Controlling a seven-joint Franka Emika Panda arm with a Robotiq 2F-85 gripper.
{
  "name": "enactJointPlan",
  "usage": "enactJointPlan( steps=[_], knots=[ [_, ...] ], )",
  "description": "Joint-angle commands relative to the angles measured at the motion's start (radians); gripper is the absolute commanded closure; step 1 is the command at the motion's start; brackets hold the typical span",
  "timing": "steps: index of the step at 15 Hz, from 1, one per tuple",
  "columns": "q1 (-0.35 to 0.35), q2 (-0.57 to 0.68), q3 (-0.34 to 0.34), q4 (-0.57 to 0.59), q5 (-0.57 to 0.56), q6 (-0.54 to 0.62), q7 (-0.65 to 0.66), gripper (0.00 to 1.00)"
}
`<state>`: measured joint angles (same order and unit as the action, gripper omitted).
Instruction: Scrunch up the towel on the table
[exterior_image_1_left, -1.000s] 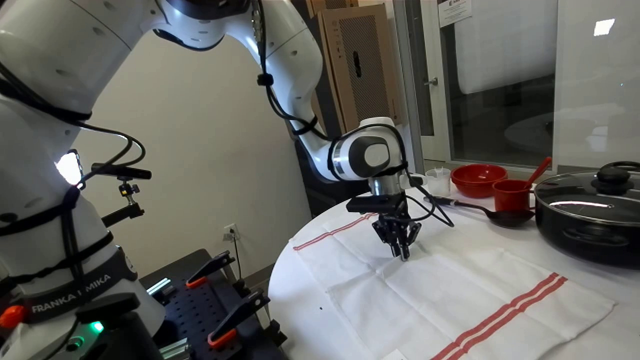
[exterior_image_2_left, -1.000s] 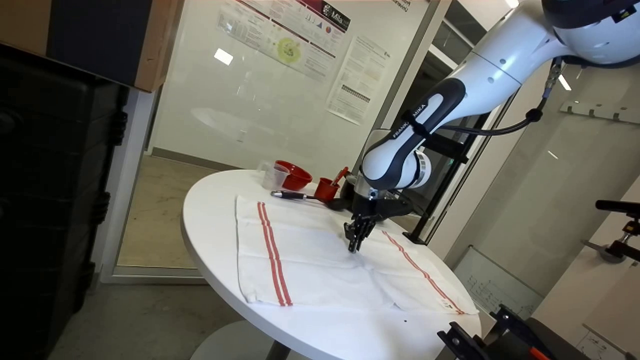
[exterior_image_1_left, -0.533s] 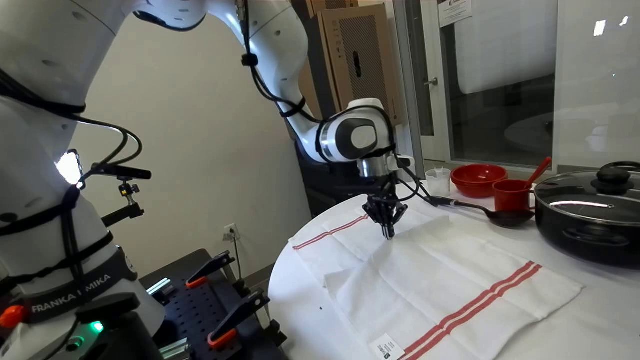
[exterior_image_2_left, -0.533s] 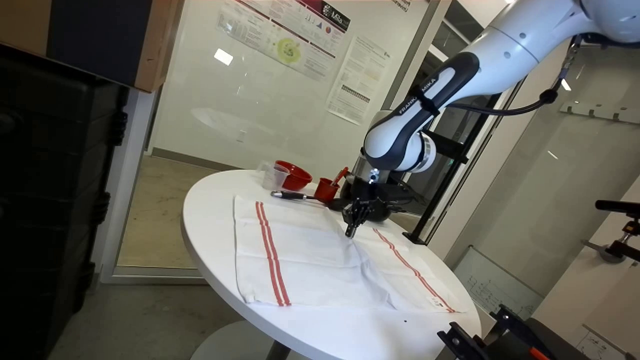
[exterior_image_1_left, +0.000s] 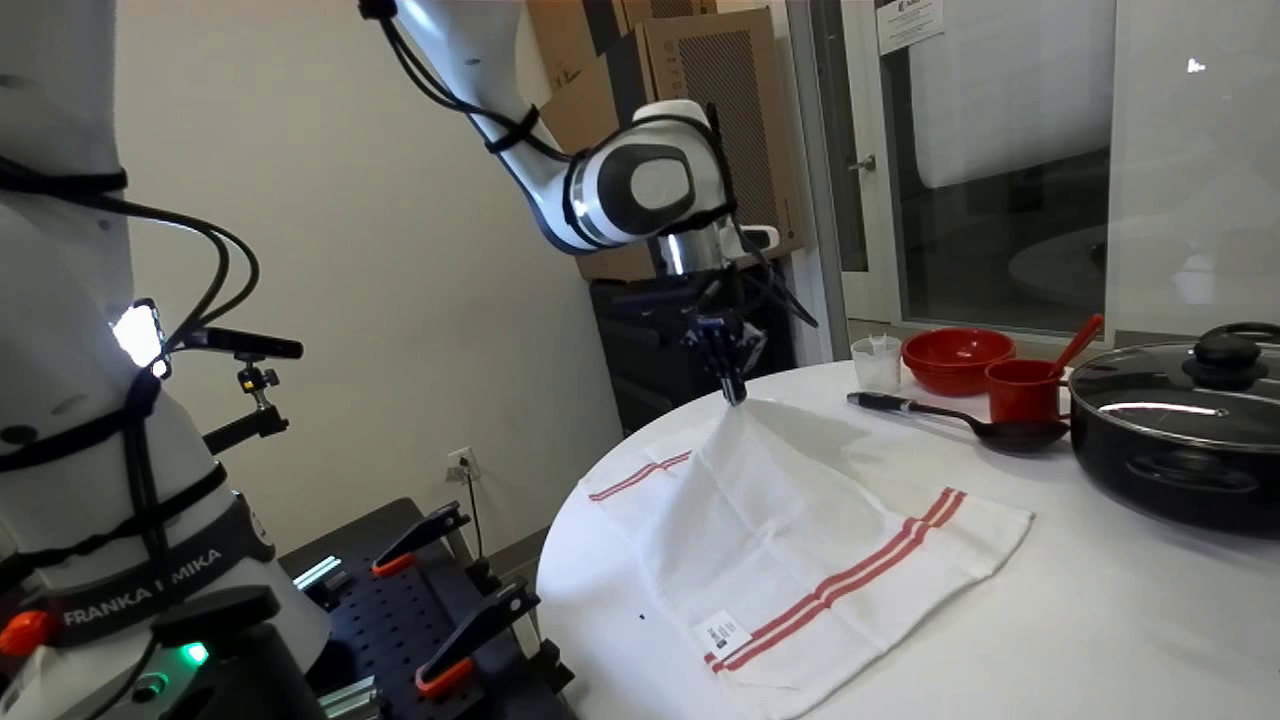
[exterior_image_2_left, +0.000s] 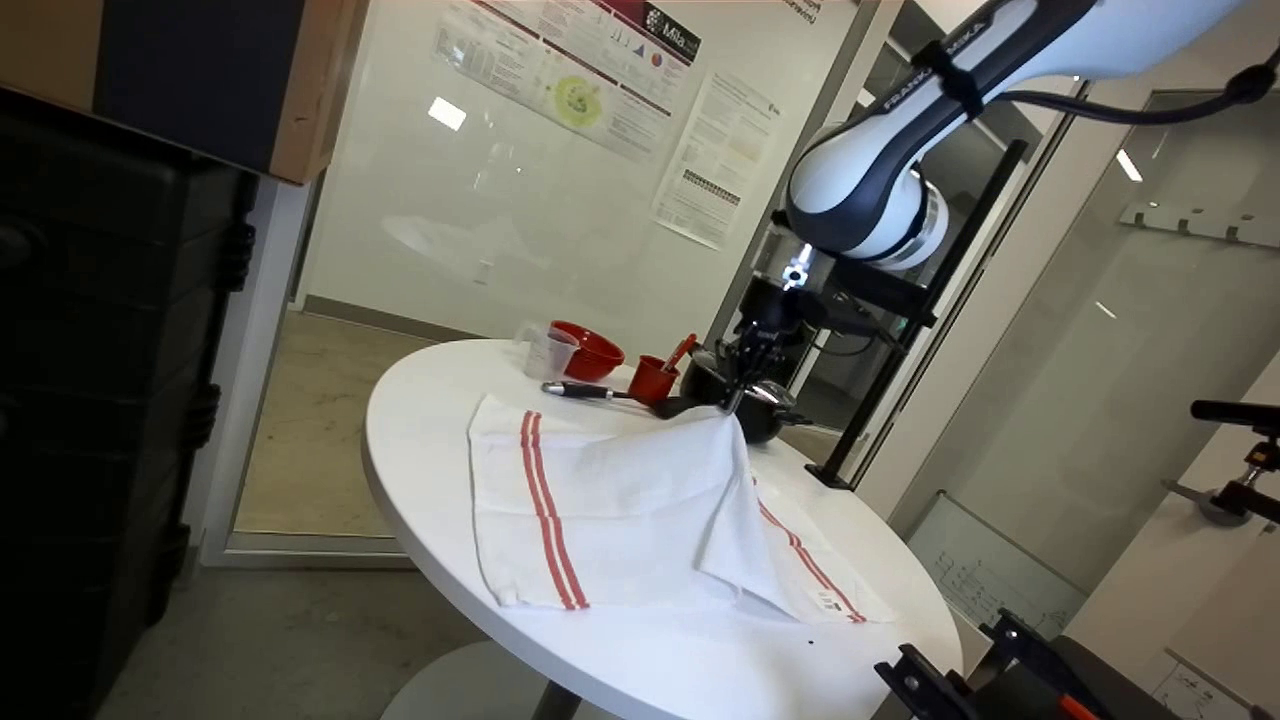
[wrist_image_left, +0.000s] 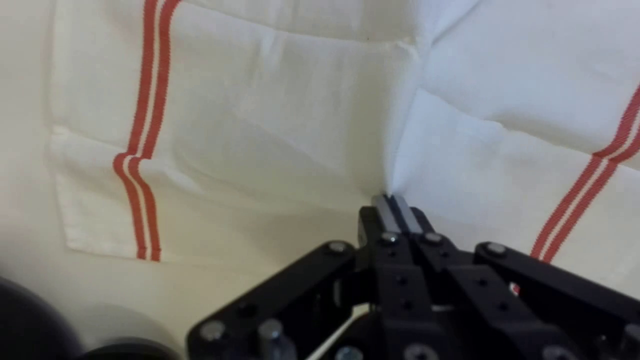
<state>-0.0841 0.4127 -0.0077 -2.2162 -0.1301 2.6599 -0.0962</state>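
Over the last second your fingers (wrist_image_left: 385, 215) have risen clear of the tabletop (exterior_image_1_left: 1060, 640), and the towel (exterior_image_1_left: 770, 530) has come up with them into a single peak. You have a pinch of cloth: in the wrist view the tips are pressed together, with a ridge of fabric running straight into them. In both exterior views the towel hangs from that pinch as a lopsided tent, while both striped ends lie on the tabletop. The red band (exterior_image_1_left: 835, 588) next to the label (exterior_image_1_left: 722, 634) has been drawn in toward the peak; the opposite band (exterior_image_2_left: 548, 510) has hardly shifted. For the task, that suggests the grip is sound and gathering has begun, but mainly from one side; most of the cloth is spread out, not scrunched. Your next move probably wants a little more lift, then a lowering over the flat part so the folds collapse into a heap. The pinch looks small, so a quick pull could let it slip. Mind the spoon (exterior_image_1_left: 1005, 432) too: it lies near the towel on the tabletop, and a sideways sweep might drag cloth across it.
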Motion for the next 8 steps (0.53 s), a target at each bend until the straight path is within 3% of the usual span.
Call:
enactJointPlan(
  steps=[1, 6, 8],
  knots=[
    [0.022, -0.222, 0.014, -0.144, 0.054, -0.038, 0.019, 1.0],
    [0.063, -0.447, 0.02, -0.168, 0.078, -0.161, 0.083, 1.0],
    [0.071, -0.494, 0.017, -0.134, 0.068, -0.223, 0.227, 1.0]
  ],
)
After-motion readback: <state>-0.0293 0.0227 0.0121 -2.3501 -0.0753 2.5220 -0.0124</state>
